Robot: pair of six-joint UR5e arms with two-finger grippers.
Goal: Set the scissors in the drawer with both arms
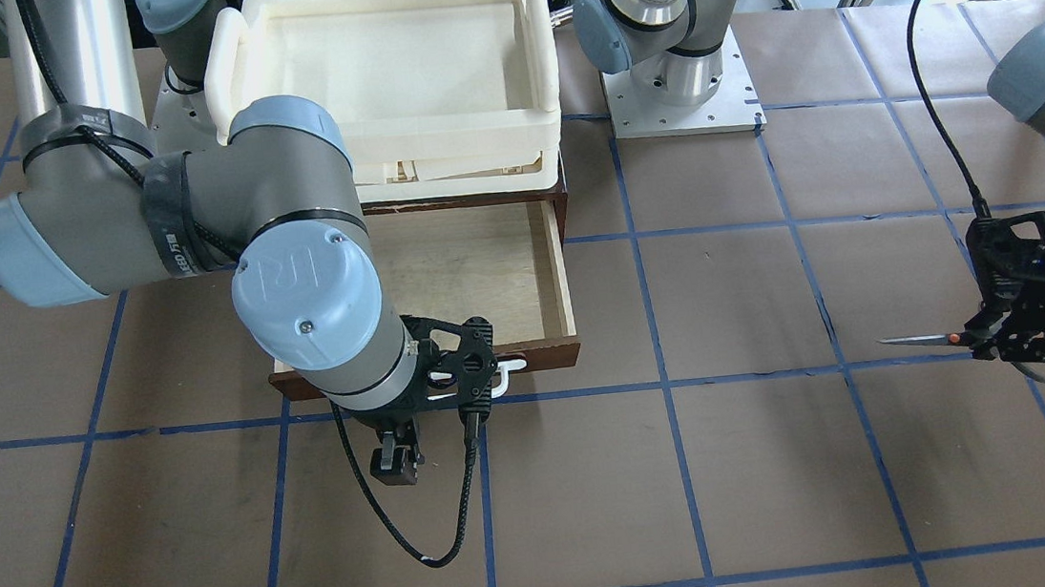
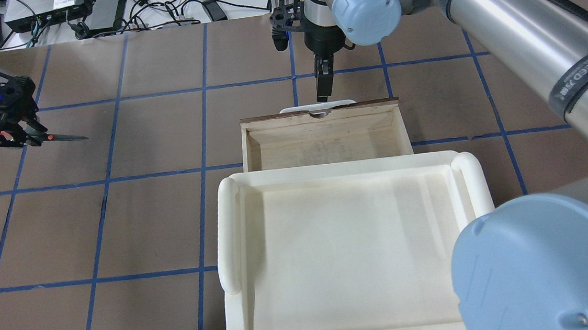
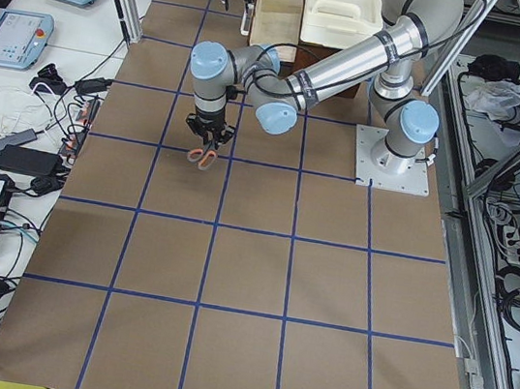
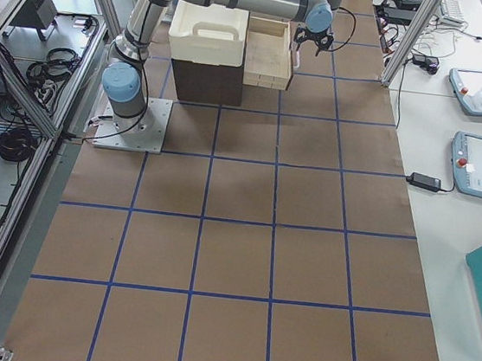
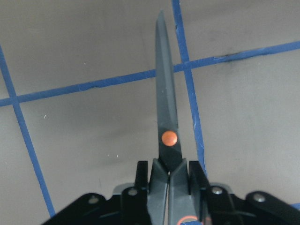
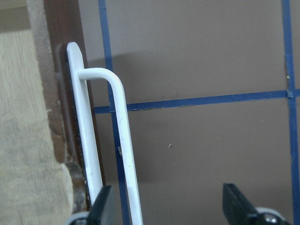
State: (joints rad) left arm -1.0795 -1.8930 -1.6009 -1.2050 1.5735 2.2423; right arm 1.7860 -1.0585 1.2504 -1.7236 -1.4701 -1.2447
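Observation:
My left gripper (image 1: 1016, 337) is shut on the scissors (image 1: 930, 340) by their grey and orange handles. It holds them above the table, far to the side of the drawer, with the closed blades pointing level toward it. The scissors also show in the overhead view (image 2: 61, 137) and the left wrist view (image 5: 166, 117). The dark brown drawer (image 1: 538, 357) is pulled open, its pale plywood inside (image 2: 324, 144) bare. My right gripper (image 2: 322, 86) is open just above the white bar handle (image 6: 123, 154), which lies between the fingers, close to one finger (image 6: 103, 208).
A cream-white plastic tray (image 2: 228, 228) sits on top of the cabinet behind the open drawer. The brown table has blue tape grid lines (image 1: 650, 320). The right arm's elbow (image 1: 307, 295) hangs over the drawer's side. Cables and tablets lie off the table edge.

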